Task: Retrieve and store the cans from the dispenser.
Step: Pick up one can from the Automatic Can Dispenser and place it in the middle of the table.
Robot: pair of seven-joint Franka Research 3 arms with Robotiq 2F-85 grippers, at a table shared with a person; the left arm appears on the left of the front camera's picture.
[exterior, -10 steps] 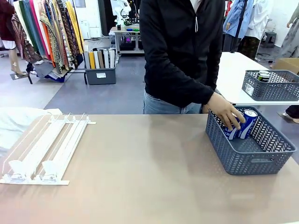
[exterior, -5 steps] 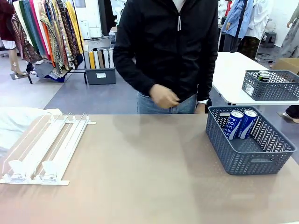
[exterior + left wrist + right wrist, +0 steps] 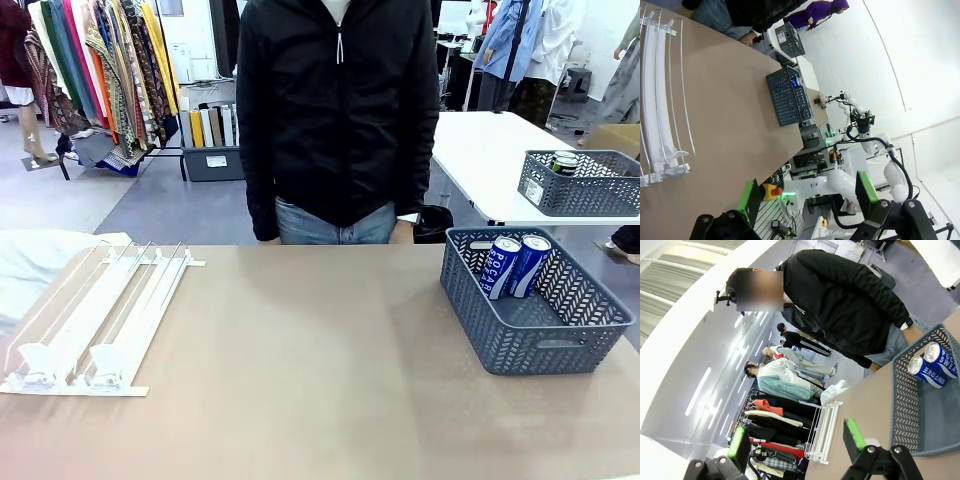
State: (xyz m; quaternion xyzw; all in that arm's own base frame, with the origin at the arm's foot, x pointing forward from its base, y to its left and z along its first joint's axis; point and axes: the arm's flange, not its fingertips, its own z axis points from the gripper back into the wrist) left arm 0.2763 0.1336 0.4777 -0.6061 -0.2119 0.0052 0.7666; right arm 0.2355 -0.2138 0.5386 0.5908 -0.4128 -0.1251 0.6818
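Note:
Two blue cans (image 3: 500,266) (image 3: 530,263) lean side by side inside the grey mesh basket (image 3: 520,345) at the table's right. The white dispenser (image 3: 95,320) lies at the left, its lanes holding no cans. In the left wrist view my left gripper (image 3: 805,200) hangs open and high above the table, with the dispenser (image 3: 660,100) and basket (image 3: 782,102) ahead of it and a little lower. The right wrist view shows my right gripper (image 3: 796,442) open with nothing between its fingers, off the table's right end. Beyond it are the basket (image 3: 902,410), both cans (image 3: 926,371) and the dispenser (image 3: 822,432).
A person in a black jacket (image 3: 335,110) stands at the far edge of the table, arms hanging down. A second grey basket (image 3: 580,185) with a can stands on a white table behind. A white cloth (image 3: 40,265) lies left of the dispenser.
The person's hand let go of the blue cans in the basket and drew back. The person stepped to the left and now stands upright with arms down.

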